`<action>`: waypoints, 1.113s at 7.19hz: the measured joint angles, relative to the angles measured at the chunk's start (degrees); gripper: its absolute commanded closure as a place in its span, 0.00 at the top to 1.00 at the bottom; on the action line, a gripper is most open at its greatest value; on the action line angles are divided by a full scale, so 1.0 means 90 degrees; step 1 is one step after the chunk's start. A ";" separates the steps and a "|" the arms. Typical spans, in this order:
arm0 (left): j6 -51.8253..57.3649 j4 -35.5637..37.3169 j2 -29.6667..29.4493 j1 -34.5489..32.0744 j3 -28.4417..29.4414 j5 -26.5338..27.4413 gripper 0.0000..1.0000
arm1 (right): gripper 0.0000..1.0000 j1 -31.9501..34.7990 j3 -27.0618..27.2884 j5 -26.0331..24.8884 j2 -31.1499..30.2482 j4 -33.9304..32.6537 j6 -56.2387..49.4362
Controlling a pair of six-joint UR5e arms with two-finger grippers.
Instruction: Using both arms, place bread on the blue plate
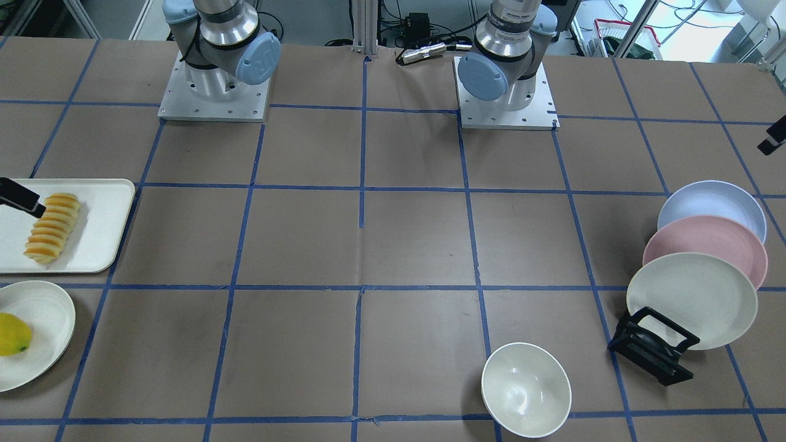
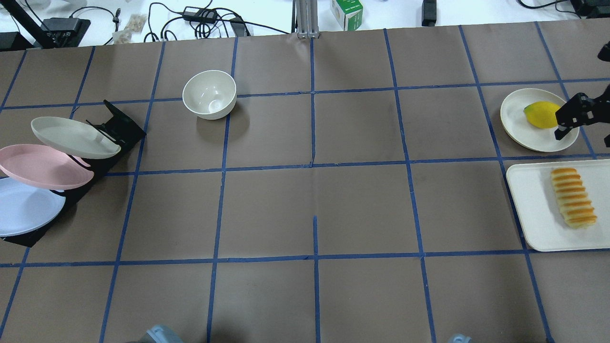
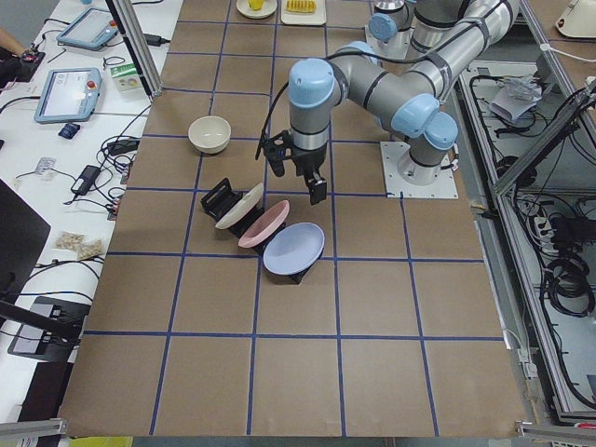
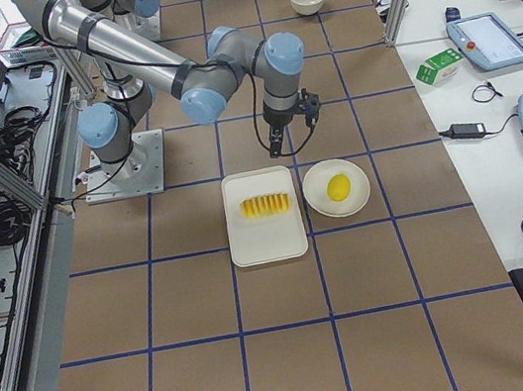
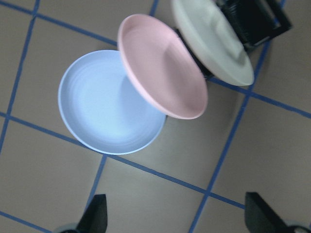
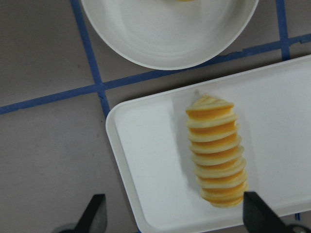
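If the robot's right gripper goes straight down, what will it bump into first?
The right gripper would probably meet the white tray first, just beside the bread, though depth is unclear.

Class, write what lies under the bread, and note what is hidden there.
The bread lies on a white tray, which rests on the brown table. The tray surface beneath the loaf is covered.

The pink plate (image 5: 163, 68) overhangs one edge of the blue plate (image 5: 99, 114); elsewhere open.
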 measured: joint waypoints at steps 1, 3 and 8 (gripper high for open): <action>0.0344 0.0482 -0.0494 0.0098 -0.0063 0.0166 1.00 | 1.00 -0.0148 0.0025 -0.0031 0.0299 -0.0165 -0.0103; 0.0772 0.1126 -0.1214 0.0152 -0.0125 0.0334 1.00 | 1.00 -0.0264 0.0047 -0.0139 0.0825 -0.0508 -0.0246; -0.0273 0.1358 -0.1901 0.0164 -0.0256 0.1067 0.98 | 1.00 -0.0310 0.0341 -0.0225 0.1345 -0.0824 -0.0237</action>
